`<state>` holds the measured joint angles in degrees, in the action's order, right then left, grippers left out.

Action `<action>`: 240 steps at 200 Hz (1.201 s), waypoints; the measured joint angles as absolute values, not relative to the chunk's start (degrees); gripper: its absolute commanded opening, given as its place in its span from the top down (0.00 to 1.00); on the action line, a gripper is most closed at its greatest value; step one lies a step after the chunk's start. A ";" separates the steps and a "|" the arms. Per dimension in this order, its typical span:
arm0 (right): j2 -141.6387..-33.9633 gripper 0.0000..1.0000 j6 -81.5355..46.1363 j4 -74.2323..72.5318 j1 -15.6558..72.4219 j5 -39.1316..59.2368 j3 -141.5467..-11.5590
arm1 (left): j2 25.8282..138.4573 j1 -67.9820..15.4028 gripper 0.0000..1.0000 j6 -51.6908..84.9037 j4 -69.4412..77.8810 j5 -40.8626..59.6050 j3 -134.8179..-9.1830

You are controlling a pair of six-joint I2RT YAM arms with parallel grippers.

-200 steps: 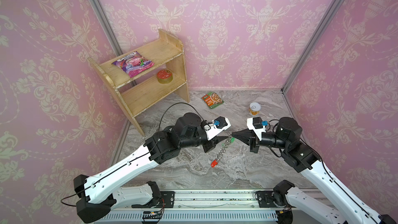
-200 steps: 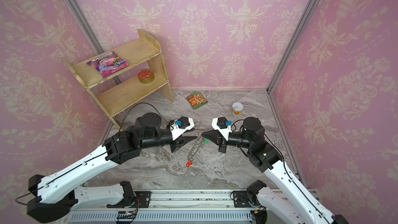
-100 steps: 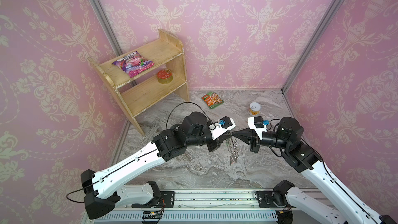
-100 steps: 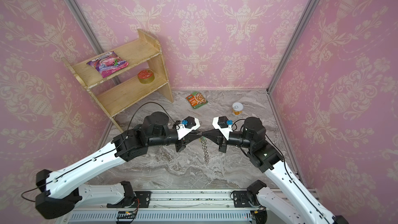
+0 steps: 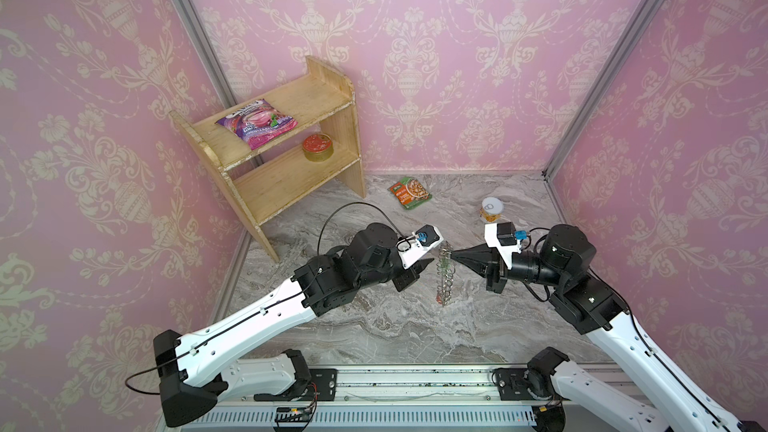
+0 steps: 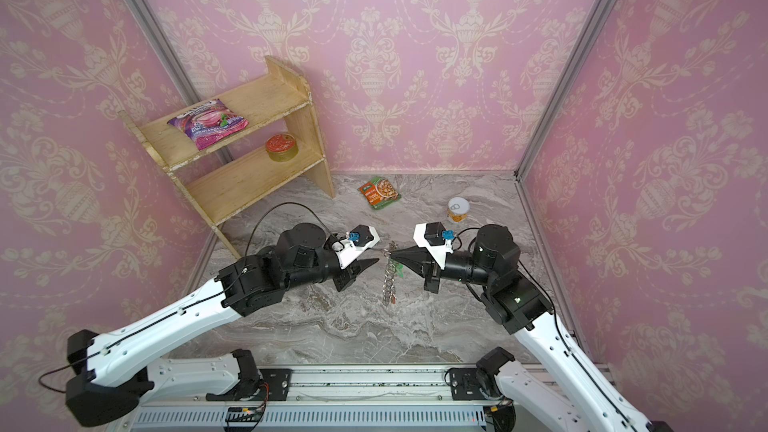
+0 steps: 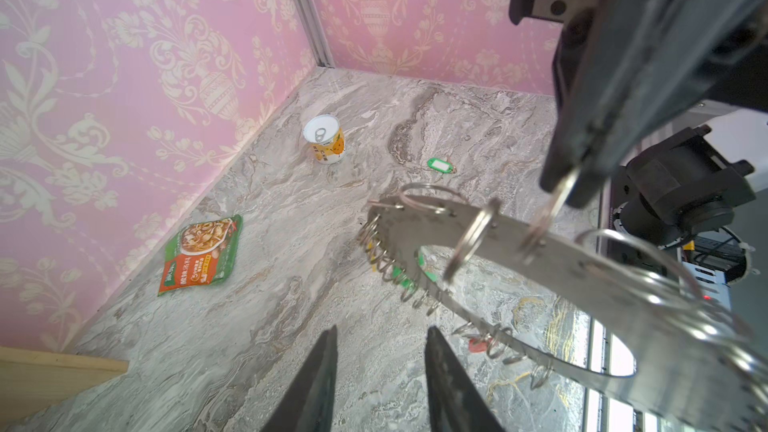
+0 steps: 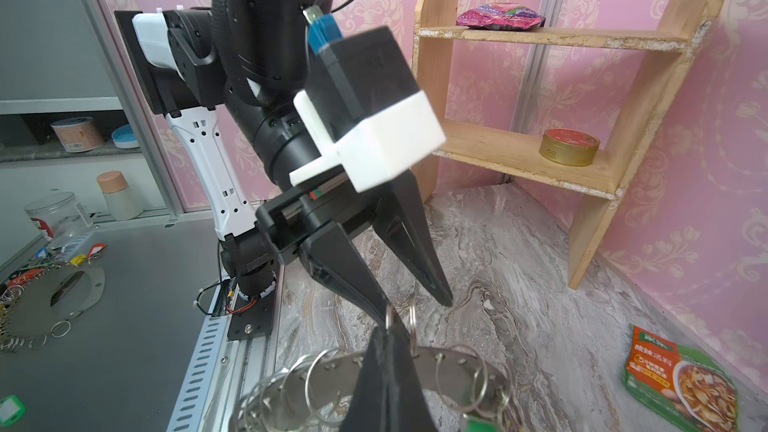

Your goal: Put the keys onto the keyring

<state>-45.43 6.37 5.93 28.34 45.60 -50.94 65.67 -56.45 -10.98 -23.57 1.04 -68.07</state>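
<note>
Right hand [image 5: 453,256] pinched shut on a single wire loop [image 7: 544,222] at the rim of the keyring [image 5: 444,280], with the grey plate held clear of the counter [image 5: 374,326], hanging edge-on in both top views, about midway between the two arms. Left hand [image 7: 381,332] just beside the plate, fingers apart, nothing between them, apparently not touching the metal. Some keys [image 7: 400,274] hanging from loops on the far rim: green tags, a red one lower down, a hint of yellow. One more green key [image 7: 440,164] loose on the counter beyond the plate, near the can [image 7: 324,139]. Plate probably stiff and fairly heavy for its size, and free to swing and twist under a one-loop hold; best steadied by a flat pinch across a bare stretch of the band, away from the loops. Smooth metal, so likely slippery under hard fingertips. Loops thin and springy, apt to slide or flip aside; best taken square across the wire, close to the plate. Tags likely light, rigid plastic, easy to pinch across the flat faces, small metal end left free for threading. Loose key lying flat on the counter, so probably awkward to lift without scraping.
</note>
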 measured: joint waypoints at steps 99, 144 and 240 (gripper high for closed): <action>-44.80 1.00 6.42 8.60 28.34 46.54 -51.42 | 63.92 -56.45 0.50 -11.00 -19.75 7.27 -67.77; -45.21 1.00 7.05 9.91 28.34 48.38 -52.66 | 64.82 -56.45 0.50 -11.03 -17.96 7.97 -67.96; -42.78 1.00 6.35 7.55 28.34 46.04 -52.03 | 63.90 -56.42 0.69 -7.55 -15.86 14.72 -68.97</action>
<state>-42.78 6.35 7.55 28.34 46.04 -52.03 63.90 -56.42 -7.55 -15.86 14.72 -68.97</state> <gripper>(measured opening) 0.040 0.313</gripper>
